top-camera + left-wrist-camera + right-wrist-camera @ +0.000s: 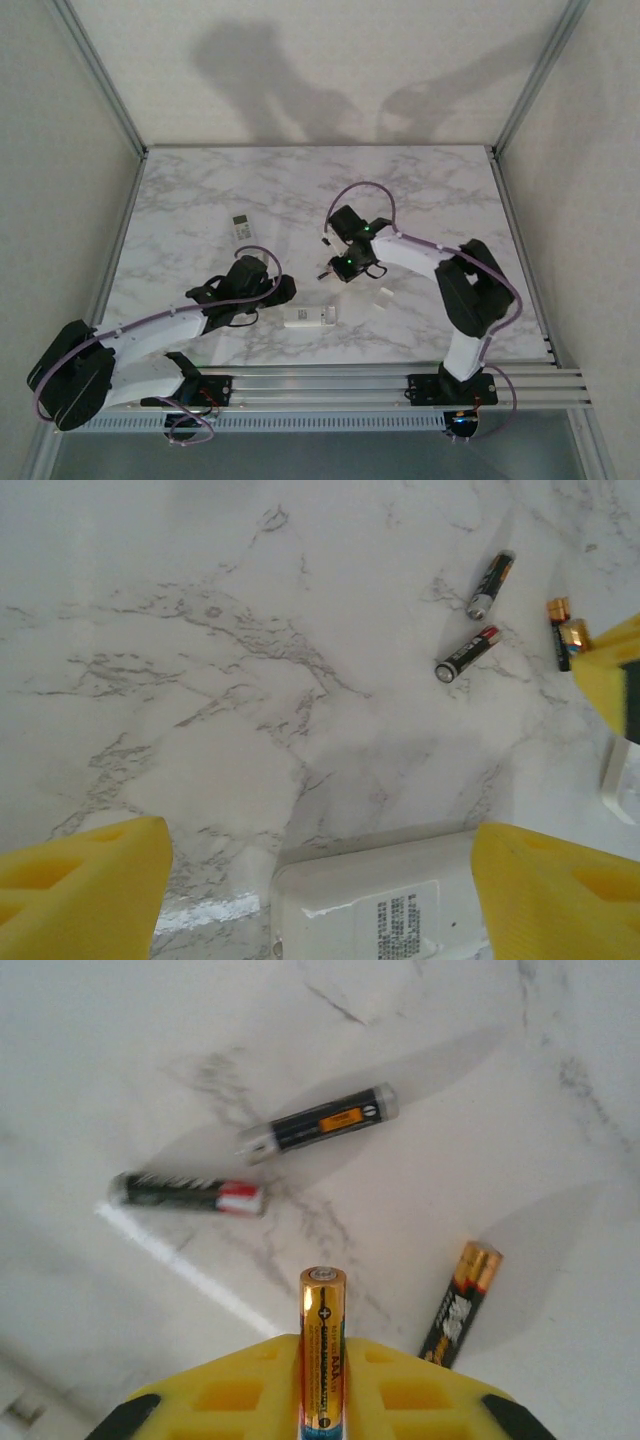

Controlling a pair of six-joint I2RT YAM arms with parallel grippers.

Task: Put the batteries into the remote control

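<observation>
A white remote lies face down near the front of the marble table. In the left wrist view my left gripper is open, its yellow fingers standing on either side of the remote's end without touching it. My right gripper is shut on a gold AAA battery, which sticks out past the fingertips. Three more batteries lie loose on the table: a dark one with an orange label, a dark one with a red end, and a black and copper one.
A second white remote lies farther back on the left. A small white piece rests to the right of the near remote. The right gripper's yellow finger shows in the left wrist view, beside the loose batteries.
</observation>
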